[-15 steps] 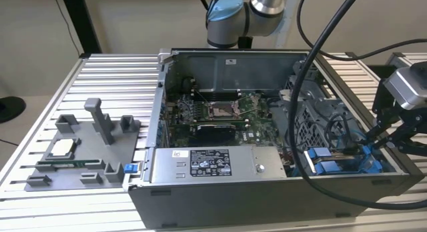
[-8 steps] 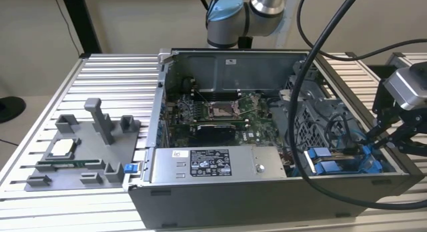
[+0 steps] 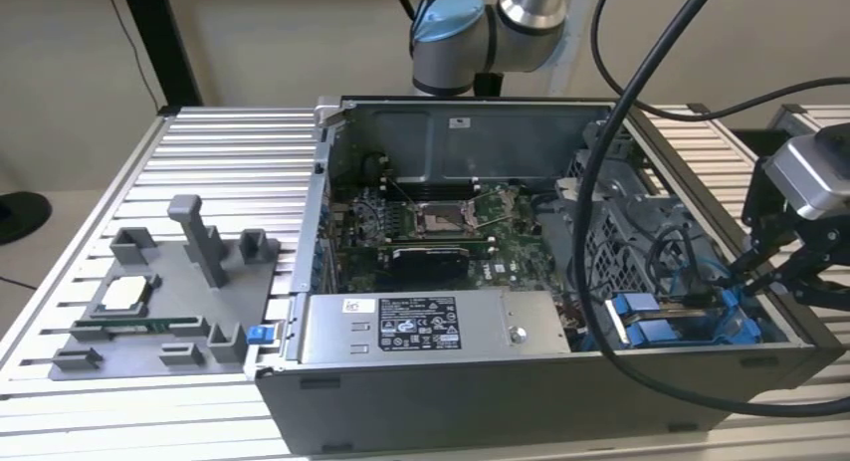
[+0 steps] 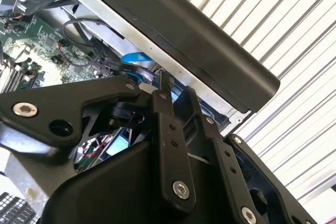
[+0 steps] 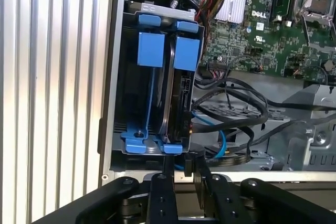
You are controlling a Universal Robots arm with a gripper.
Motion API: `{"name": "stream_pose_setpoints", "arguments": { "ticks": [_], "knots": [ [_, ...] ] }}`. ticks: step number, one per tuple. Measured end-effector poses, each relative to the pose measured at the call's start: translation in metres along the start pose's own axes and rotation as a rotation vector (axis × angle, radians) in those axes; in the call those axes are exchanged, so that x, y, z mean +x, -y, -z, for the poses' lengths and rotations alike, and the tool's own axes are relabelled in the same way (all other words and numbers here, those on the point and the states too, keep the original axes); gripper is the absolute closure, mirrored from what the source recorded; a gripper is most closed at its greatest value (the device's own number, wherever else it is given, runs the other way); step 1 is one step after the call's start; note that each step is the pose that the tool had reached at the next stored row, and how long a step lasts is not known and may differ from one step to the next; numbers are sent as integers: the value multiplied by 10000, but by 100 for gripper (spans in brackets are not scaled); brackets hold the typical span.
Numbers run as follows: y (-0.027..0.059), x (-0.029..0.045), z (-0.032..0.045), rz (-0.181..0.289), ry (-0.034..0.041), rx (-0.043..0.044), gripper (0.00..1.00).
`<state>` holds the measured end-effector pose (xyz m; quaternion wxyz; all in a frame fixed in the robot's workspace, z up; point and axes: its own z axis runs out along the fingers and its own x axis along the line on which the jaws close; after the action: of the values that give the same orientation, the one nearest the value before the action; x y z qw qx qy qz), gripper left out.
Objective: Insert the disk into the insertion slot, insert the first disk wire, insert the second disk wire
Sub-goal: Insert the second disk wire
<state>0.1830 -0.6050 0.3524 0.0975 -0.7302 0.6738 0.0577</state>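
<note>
The disk (image 5: pixel 182 90) stands on edge in its blue carrier inside the insertion slot (image 5: pixel 116 145), beside a second blue carrier (image 5: pixel 150 48). A blue wire (image 5: pixel 219 136) curves away from the disk's near end, with black wires (image 5: pixel 236 103) looping beside it. My gripper (image 5: pixel 182 164) hangs over the case wall right at that end of the disk. In the exterior view the gripper (image 3: pixel 777 274) is at the case's right side, above the blue carriers of the slot (image 3: pixel 671 327). The second wrist view has the gripper (image 4: pixel 176 97) just over the case rim.
A grey power-supply box (image 3: pixel 412 327) lies along the case front. The motherboard (image 3: pixel 425 222) fills the case middle and a perforated cage (image 3: pixel 624 217) stands to its right. A grey fixture (image 3: pixel 173 292) sits on the ribbed table (image 3: pixel 213 152). The arm's black cables (image 3: pixel 604 202) cross over the case.
</note>
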Motion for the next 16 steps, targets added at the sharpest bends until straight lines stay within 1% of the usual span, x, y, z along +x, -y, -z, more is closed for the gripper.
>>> {"name": "stream_pose_setpoints", "arguments": {
  "ticks": [15, 16],
  "knots": [
    [-6, 0, -3, 22, -5, 96, 0],
    [-7, 0, -3, 23, -6, 101, 100]
  ]
}}
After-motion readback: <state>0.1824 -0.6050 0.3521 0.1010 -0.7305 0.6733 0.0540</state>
